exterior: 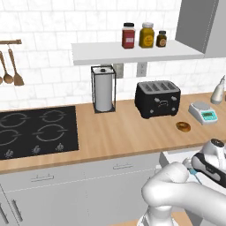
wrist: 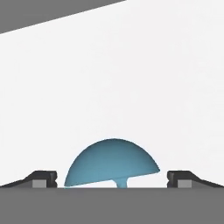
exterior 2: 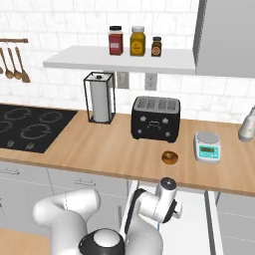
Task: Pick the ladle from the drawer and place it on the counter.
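My gripper [wrist: 112, 181] nearest, fingers spread wide either side of the teal ladle [wrist: 111, 164], its bowl between them, pale drawer [wrist: 131, 87] floor beyond.

No text, brand or number can be read anywhere. The three jars [exterior 2: 134, 41] on the shelf [exterior 2: 119, 60] carry labels, a pale one on the red jar and yellow ones on the others, but no lettering resolves. The scale [exterior 2: 207, 146], at about 3 o'clock from the toaster [exterior 2: 155, 118], has a green display panel with dark marks too small to make out.
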